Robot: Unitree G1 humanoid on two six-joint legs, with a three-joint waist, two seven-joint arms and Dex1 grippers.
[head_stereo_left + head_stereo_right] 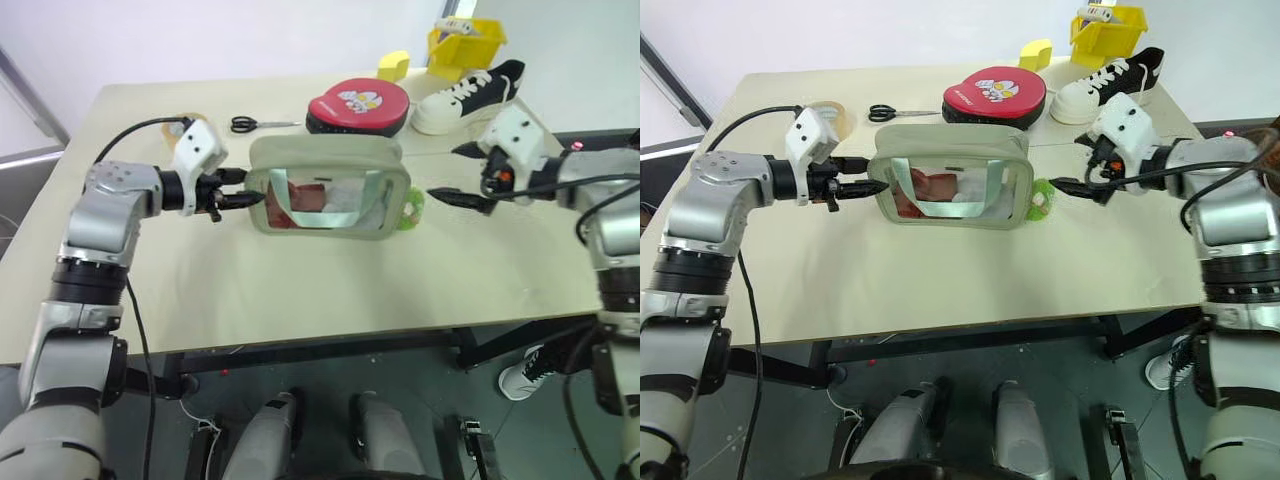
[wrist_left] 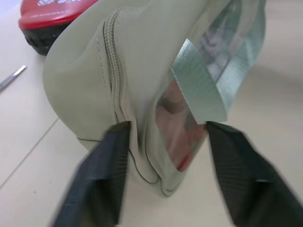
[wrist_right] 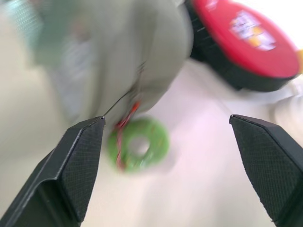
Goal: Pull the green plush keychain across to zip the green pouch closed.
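No legible text, brand, number or sign appears anywhere on the table. The red round case (image 1: 357,104) carries a printed white-and-yellow picture on its lid, cartoon-like, with no letters that can be made out. The black-and-white shoe (image 1: 468,92) and the yellow bin (image 1: 466,44) show no readable marking. The green pouch (image 1: 330,186) bears no label on its visible faces.
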